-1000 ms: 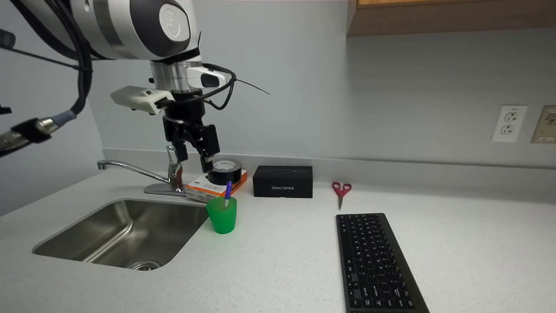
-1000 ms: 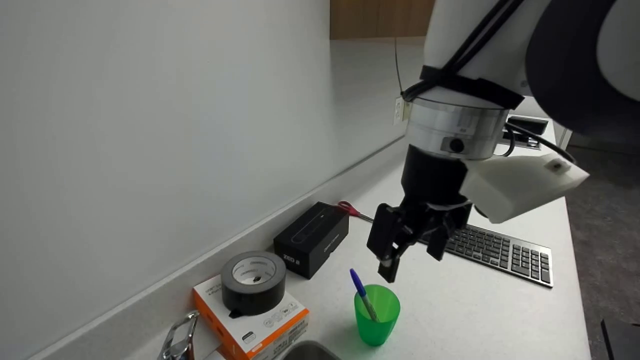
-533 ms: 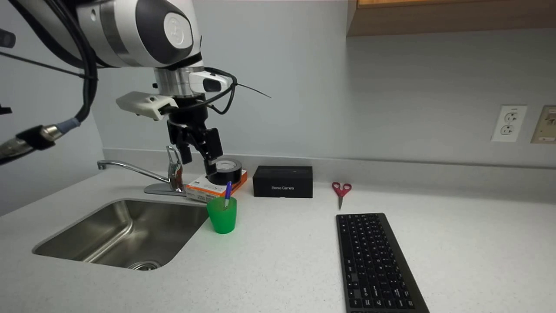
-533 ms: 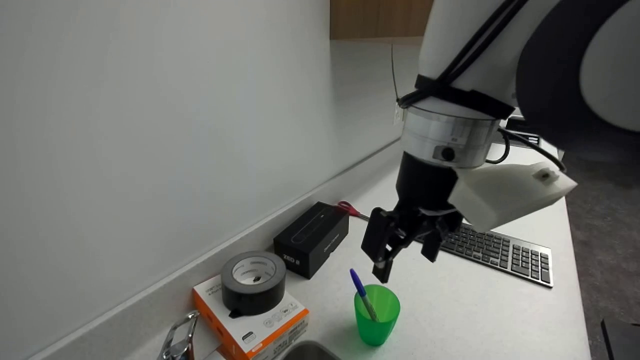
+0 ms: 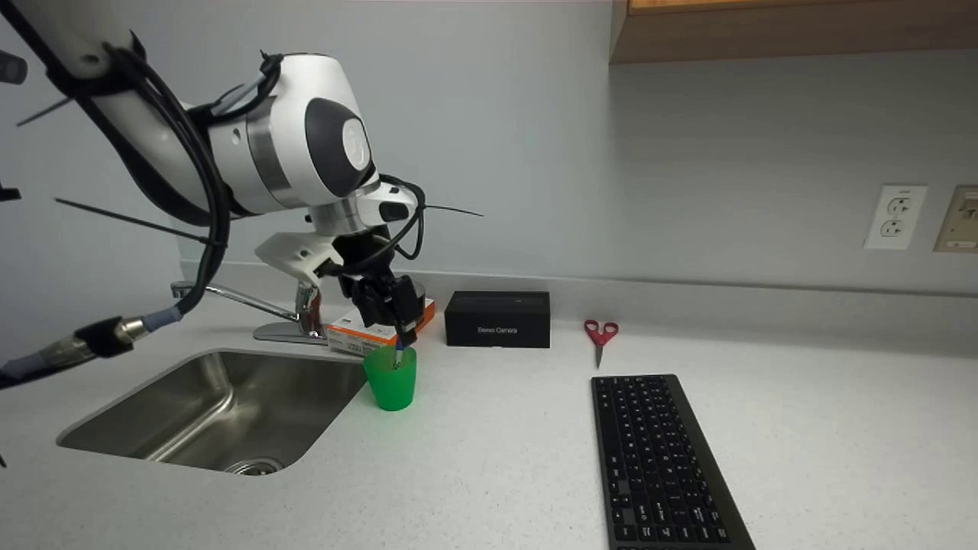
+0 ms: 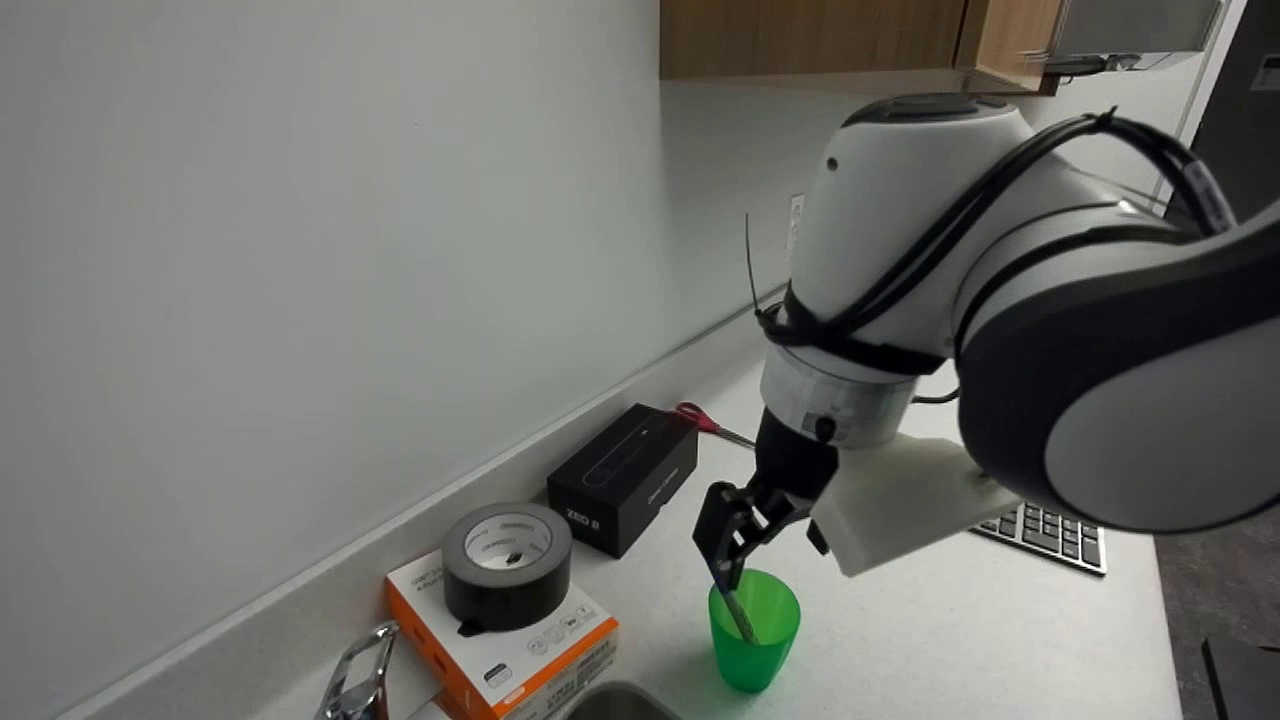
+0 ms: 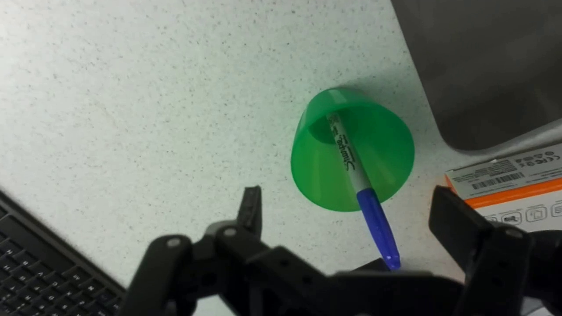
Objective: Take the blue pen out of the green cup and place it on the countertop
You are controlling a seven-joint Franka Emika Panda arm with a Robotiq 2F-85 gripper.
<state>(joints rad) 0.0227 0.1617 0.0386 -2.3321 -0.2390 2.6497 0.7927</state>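
In wrist view, blue pen (image 7: 363, 188) sits in green cup (image 7: 320, 171), leaning out toward 5 o'clock; gripper (image 7: 345, 195) spread wide above; sink (image 7: 478, 74) at cup's 2 o'clock, keyboard (image 7: 46, 274) at 8.

In an exterior view, the sink (image 5: 283, 405) lies at the left in the bench (image 5: 489, 458), the faucet (image 5: 308, 309) behind it and the cup (image 5: 391, 386) just beside it on the right, with the Sharpie marker (image 7: 365, 192) tilted inside. Behind the cup is a carton (image 5: 363, 334) with a roll of tape (image 6: 507, 592) on top. Farther right come the ZED stereo camera box (image 5: 497, 319) and then the scissors (image 5: 599, 346), with the keyboard (image 5: 661, 458) in front of them.
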